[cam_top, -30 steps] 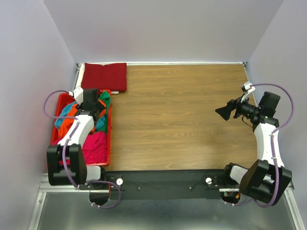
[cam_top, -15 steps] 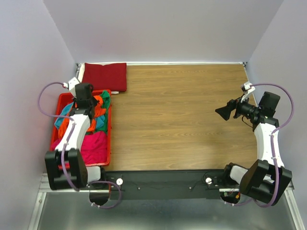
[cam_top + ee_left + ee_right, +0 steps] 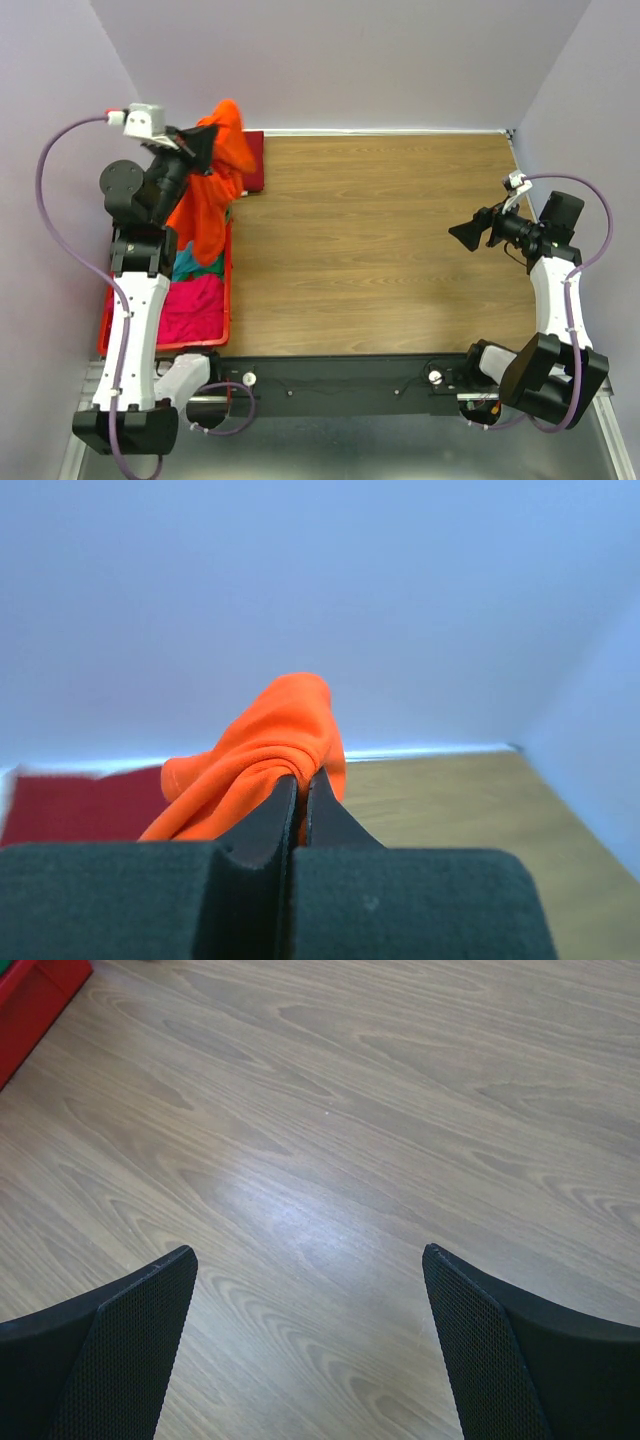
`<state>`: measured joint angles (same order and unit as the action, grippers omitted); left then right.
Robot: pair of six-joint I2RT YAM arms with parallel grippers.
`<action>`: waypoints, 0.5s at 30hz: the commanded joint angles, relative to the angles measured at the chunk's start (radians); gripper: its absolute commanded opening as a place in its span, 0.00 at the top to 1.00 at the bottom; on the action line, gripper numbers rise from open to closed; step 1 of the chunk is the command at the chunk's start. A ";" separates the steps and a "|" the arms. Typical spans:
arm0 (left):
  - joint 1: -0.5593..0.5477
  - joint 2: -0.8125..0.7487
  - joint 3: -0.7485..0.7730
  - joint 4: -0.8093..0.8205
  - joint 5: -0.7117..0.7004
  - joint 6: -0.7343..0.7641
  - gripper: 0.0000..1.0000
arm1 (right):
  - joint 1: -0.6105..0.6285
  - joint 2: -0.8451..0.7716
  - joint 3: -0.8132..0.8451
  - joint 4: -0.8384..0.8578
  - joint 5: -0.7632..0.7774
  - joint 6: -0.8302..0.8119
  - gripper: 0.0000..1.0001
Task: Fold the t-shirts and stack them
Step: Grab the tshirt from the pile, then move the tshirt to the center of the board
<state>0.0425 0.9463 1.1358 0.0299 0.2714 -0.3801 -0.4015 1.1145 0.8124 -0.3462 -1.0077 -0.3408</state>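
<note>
My left gripper [image 3: 205,140] is raised high above the red crate [image 3: 226,300] and is shut on a bright orange t-shirt [image 3: 205,205], which hangs from it down into the crate. In the left wrist view the orange t-shirt [image 3: 270,750] bunches over the closed gripper [image 3: 302,780]. A folded dark red t-shirt [image 3: 252,160] lies at the table's back left corner, partly hidden by the orange one. A magenta t-shirt [image 3: 195,305] and a teal one [image 3: 185,268] lie in the crate. My right gripper [image 3: 462,235] hovers open over the right side of the table [image 3: 310,1250], holding nothing.
The wooden table [image 3: 380,240] is walled in by pale walls at the back and sides. The crate stands along the table's left edge; its corner [image 3: 35,985] shows in the right wrist view. A black rail [image 3: 340,380] runs along the near edge between the arm bases.
My left gripper shut on the orange t-shirt inside the crate and rose high, pulling the shirt up out of the pile. The right arm stayed still.
</note>
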 commanded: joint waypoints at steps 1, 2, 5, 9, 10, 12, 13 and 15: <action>-0.145 0.034 0.126 0.172 0.311 0.036 1.00 | -0.007 -0.004 0.002 -0.014 0.006 0.000 0.00; -0.179 0.058 0.154 0.179 0.316 0.040 1.00 | -0.005 -0.005 0.002 -0.014 0.006 0.000 0.00; -0.341 0.126 0.271 0.182 0.305 0.046 1.00 | -0.005 -0.004 0.002 -0.014 0.012 -0.001 0.00; -0.512 0.216 0.399 0.182 0.279 0.066 1.00 | -0.005 -0.005 0.002 -0.014 0.018 -0.004 0.00; -0.544 0.232 0.438 0.182 0.276 0.072 1.00 | -0.005 -0.005 0.002 -0.013 0.023 -0.004 0.00; -0.620 0.282 0.475 0.180 0.266 0.089 1.00 | -0.005 -0.010 0.004 -0.014 0.027 -0.006 0.00; -0.645 0.298 0.481 0.182 0.267 0.093 1.00 | -0.005 -0.010 0.002 -0.014 0.027 -0.007 0.00; -0.705 0.335 0.483 0.182 0.247 0.101 1.00 | -0.005 -0.013 0.002 -0.014 0.032 -0.009 0.00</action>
<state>-0.5854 1.2339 1.5955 0.1780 0.5179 -0.3168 -0.4015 1.1145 0.8124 -0.3462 -1.0004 -0.3416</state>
